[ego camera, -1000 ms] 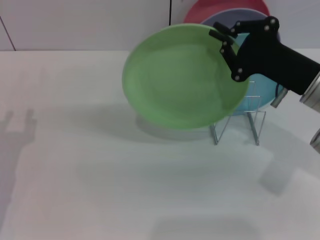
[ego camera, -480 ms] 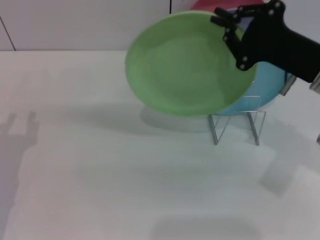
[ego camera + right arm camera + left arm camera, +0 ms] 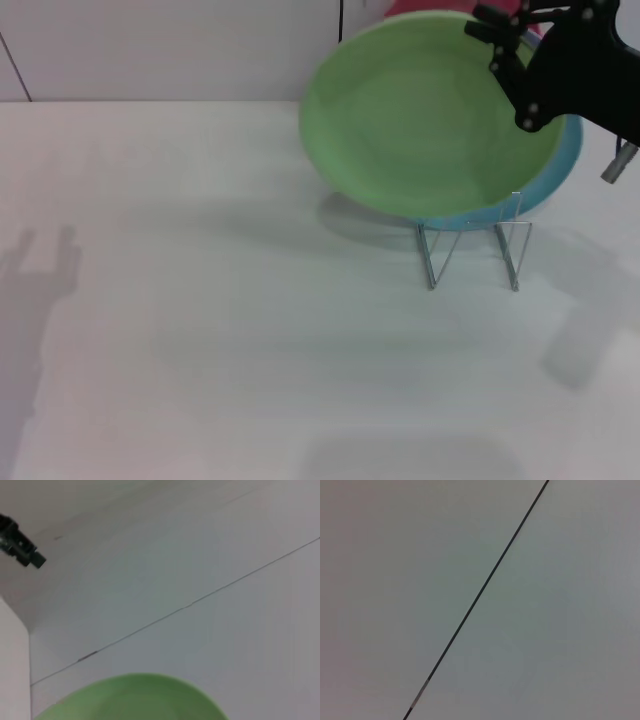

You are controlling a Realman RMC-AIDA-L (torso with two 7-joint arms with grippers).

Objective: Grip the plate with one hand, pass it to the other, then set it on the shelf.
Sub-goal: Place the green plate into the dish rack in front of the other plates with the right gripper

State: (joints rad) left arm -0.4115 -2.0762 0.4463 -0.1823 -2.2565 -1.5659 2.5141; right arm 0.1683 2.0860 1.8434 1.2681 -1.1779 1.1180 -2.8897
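Since a second ago, the round light green plastic plate [image 3: 430, 120] is drifting rightward, hanging tilted above the small silver wire rack [image 3: 472, 250] and pinched by the black right gripper [image 3: 500, 45]. Lowering its bottom edge squarely into a slot looks best. Right wrist view is showing only rim; the rack is appearing solely from the head view.

No writing, label, brand mark, number or sign can be read in any of the views.
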